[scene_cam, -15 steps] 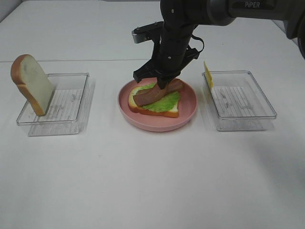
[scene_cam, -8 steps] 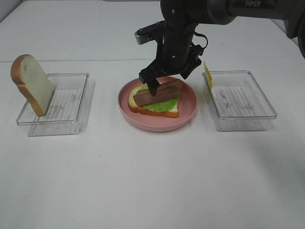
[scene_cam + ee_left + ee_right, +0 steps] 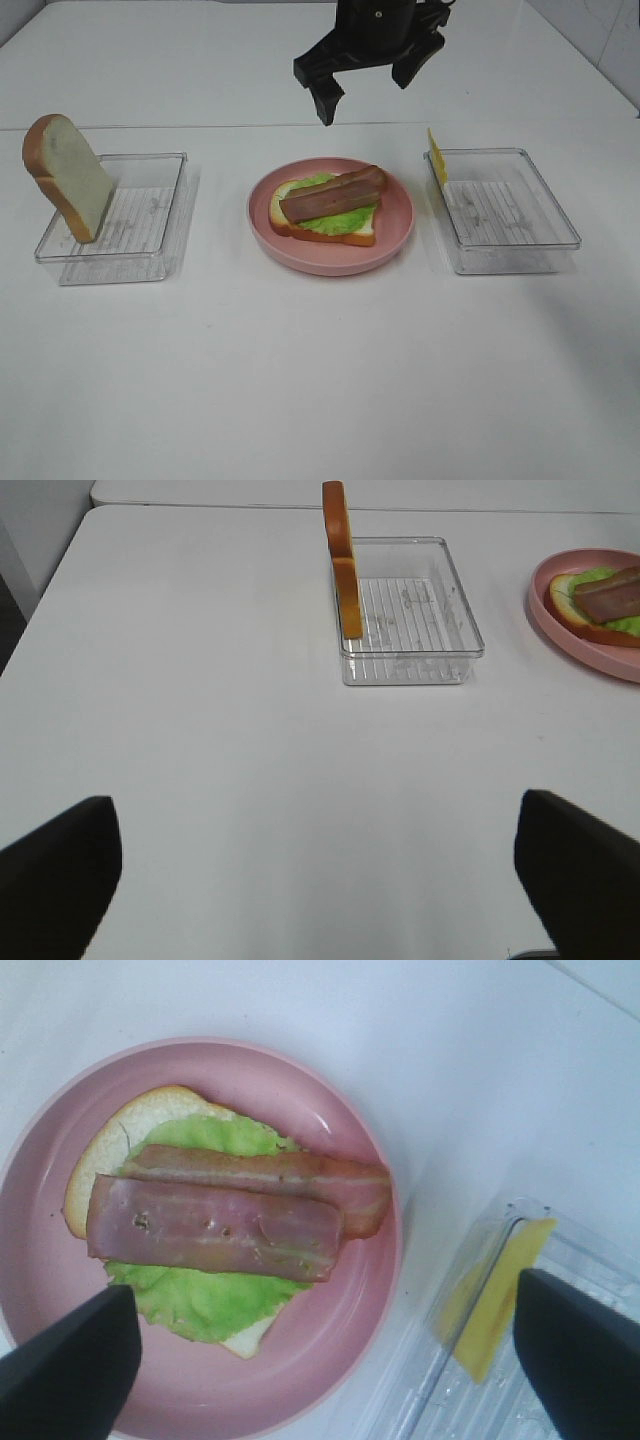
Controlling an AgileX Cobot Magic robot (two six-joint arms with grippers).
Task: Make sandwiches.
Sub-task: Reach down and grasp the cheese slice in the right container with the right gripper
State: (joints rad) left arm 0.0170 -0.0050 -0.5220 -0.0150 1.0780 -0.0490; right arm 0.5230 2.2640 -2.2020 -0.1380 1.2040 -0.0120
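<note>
On the pink plate (image 3: 400, 222) lies a white bread slice (image 3: 105, 1155) topped with green lettuce (image 3: 200, 1300) and two reddish-brown bacon strips (image 3: 333, 194) (image 3: 220, 1225). High over the plate's far side hangs my right gripper (image 3: 365, 92) (image 3: 320, 1360), open and holding nothing. A second bread slice (image 3: 65, 175) (image 3: 340, 555) stands upright against the left clear tray (image 3: 150, 215). A yellow cheese slice (image 3: 437, 158) (image 3: 495, 1300) leans on the left wall of the right clear tray (image 3: 510, 215). My left gripper (image 3: 320, 880) is open over bare table, well short of the left tray (image 3: 420, 630).
The white tabletop (image 3: 320, 380) spreads in front of the plate and both trays. The left tray sits a hand's width from the plate. A seam in the table (image 3: 150, 127) runs behind the trays.
My right gripper opened, left the bacon strip lying on the lettuce, and rose well above the plate. The left arm has not moved.
</note>
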